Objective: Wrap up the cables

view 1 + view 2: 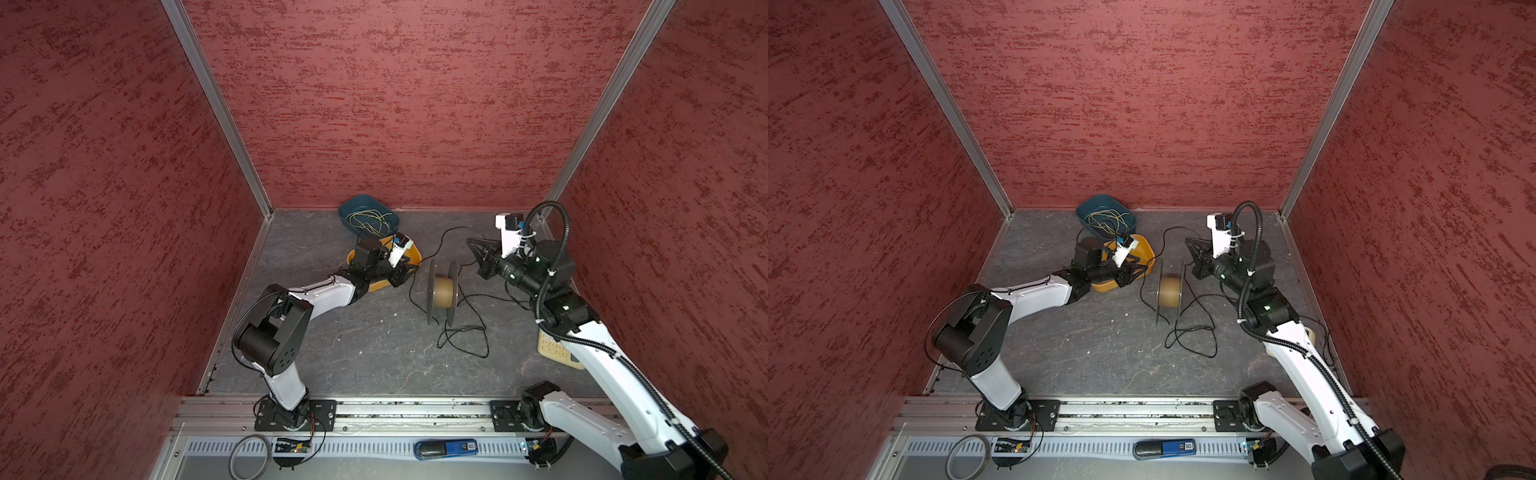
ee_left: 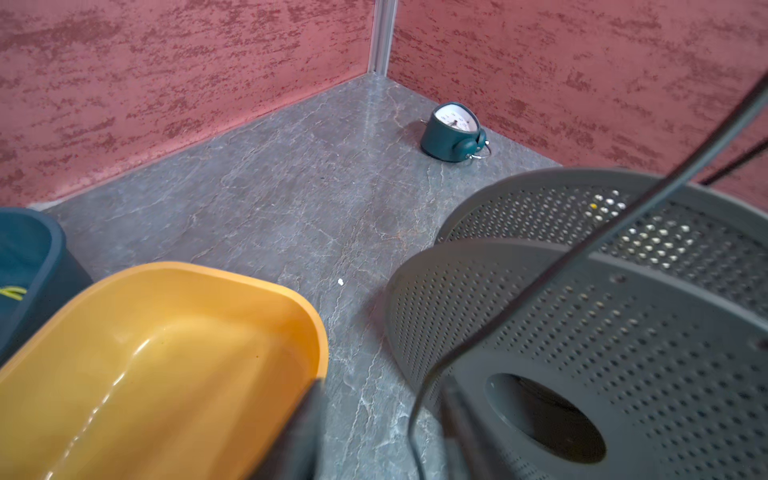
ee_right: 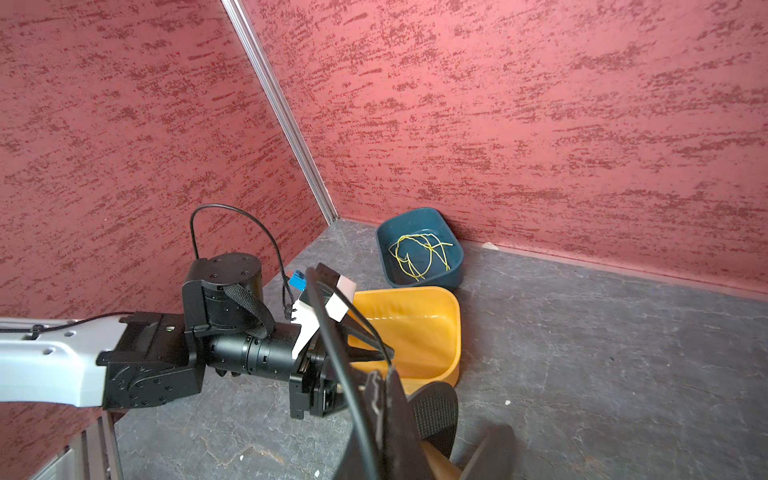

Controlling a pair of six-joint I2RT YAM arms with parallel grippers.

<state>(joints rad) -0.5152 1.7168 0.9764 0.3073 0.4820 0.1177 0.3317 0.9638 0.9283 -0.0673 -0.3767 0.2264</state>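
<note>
- The right gripper is clamped shut, hanging just to the right of the spool, and the black cord comes out from its fingertips.
- The left gripper stands with its fingers spread, low over the near edge of the yellow tray. The cord passes close by one finger, but I cannot tell if it touches.
- From the right gripper the cord arcs up and over toward the left gripper and drops down the left side of the spool. It then trails across the floor and lies in loose loops in front of the spool and a little to its right.
- The spool stands on its two grey perforated flanges between the grippers, with its brown cardboard core showing.
- Behind the yellow tray, against the back wall, sits a blue tray holding a tangle of yellow-green wire.
- A small teal alarm clock lies tipped over near the foot of a wall, close to a corner.
- A cream perforated piece lies half under the right arm.
- The floor is a dark grey slab with pale marble-like veins and a few white crumbs.
- Three tall walls in rough mottled red close the space in, joined by aluminium corner posts.
- Along the front runs a metal rail carrying both arm bases.
- A ribbed black hose loops above the right wrist.
</note>
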